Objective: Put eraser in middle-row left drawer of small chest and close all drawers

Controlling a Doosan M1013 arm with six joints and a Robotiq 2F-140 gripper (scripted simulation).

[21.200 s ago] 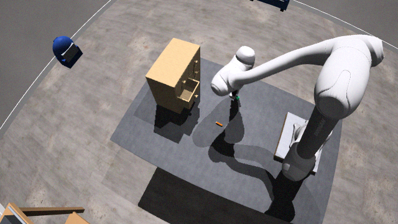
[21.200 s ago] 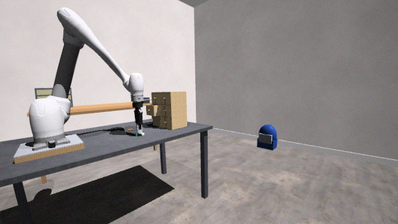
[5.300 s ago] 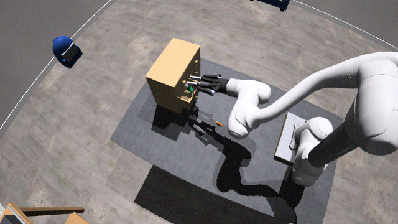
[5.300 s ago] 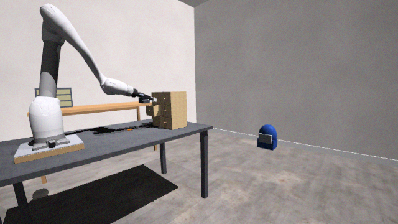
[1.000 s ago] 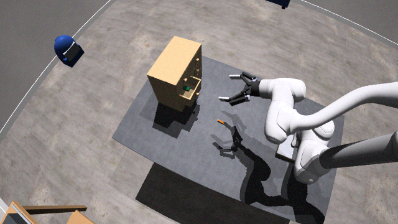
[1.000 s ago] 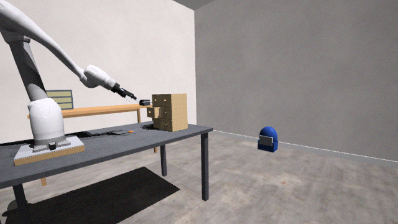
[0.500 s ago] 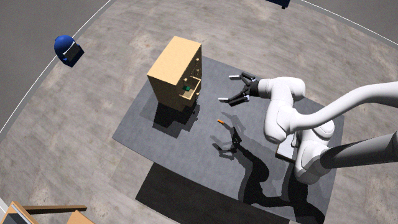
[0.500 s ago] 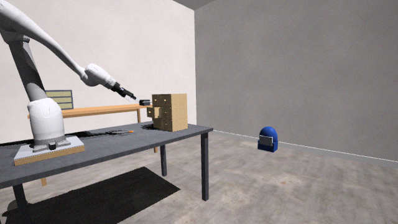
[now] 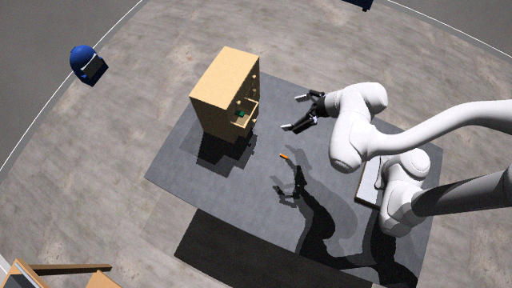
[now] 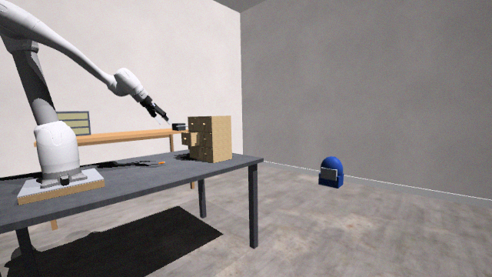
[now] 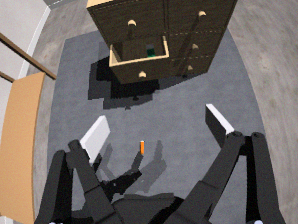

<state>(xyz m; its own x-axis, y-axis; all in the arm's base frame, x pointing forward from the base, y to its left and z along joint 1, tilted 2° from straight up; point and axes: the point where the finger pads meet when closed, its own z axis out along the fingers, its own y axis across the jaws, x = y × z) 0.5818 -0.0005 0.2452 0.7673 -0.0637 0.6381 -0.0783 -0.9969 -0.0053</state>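
The small wooden chest [image 9: 226, 93] stands on the grey table; it also shows in the side view [image 10: 209, 138] and the wrist view [image 11: 162, 19]. Its middle-row left drawer [image 11: 140, 60] is pulled out part way, also seen from above [image 9: 245, 114]. A green eraser [image 9: 240, 114] lies inside this drawer; in the wrist view it is a small dark-green spot [image 11: 150, 50]. My gripper [image 9: 298, 112] [image 10: 161, 116] is open and empty, in the air in front of the chest and above drawer height. Its fingers frame the wrist view [image 11: 156, 132].
A small orange pen-like stick [image 9: 283, 156] lies on the table between the chest and the arm's base [image 9: 370, 182]; it also shows in the wrist view [image 11: 141, 147]. A blue object [image 9: 86, 64] sits on the floor beyond the table.
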